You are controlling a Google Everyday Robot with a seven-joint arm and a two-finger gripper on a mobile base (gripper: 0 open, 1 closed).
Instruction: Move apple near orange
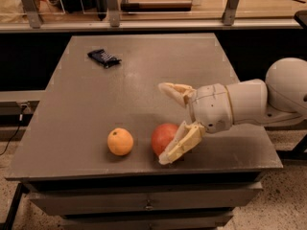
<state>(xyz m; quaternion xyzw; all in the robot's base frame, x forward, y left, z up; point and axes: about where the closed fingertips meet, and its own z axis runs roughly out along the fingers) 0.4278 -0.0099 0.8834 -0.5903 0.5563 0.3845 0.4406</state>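
Smooth white rounded arm [249,102], cream-fingered gripper [162,123] over table [144,66] front

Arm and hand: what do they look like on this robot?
The arm is smooth, rounded white shells with a ball-like joint. The hand, by the apple at the front of the table, has two flat cream-yellow fingers. No cables or markings show.
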